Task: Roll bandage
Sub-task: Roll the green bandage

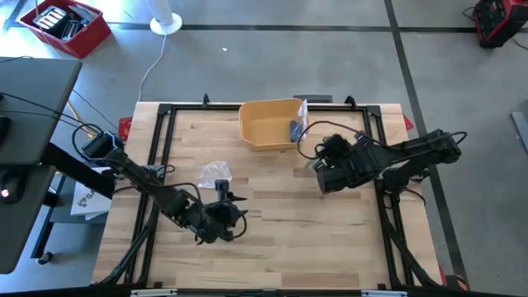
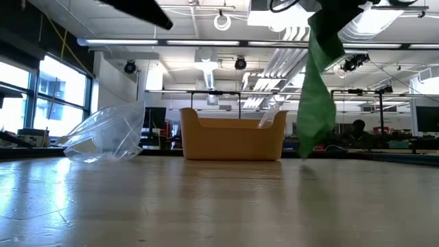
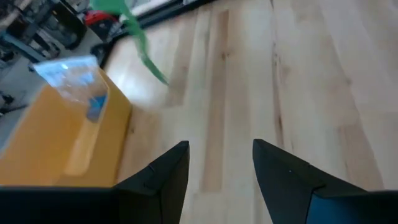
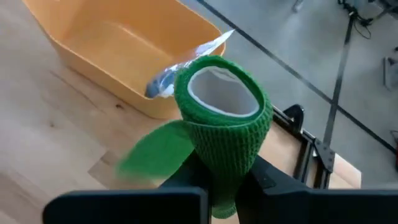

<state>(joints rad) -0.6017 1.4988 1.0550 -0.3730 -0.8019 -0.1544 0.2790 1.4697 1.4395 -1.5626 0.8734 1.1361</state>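
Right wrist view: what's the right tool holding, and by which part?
The right tool is shut on the green bandage roll, gripping its lower end; the open core faces up and a loose tail hangs beside it. The left tool holds nothing.

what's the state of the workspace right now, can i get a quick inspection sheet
surface: wooden table, black frame round its edge
job's things: green bandage roll held up off the table, loose tail hanging down
clutter: yellow bin at the far edge with a clear wrapper in it; crumpled clear plastic bag on the table
grippers: right pincer shut on the bandage roll beside the bin; left pincer open, empty, above bare wood
cables: white cord on the floor behind the table
surroundings: red crate, white stand base, person seated far back
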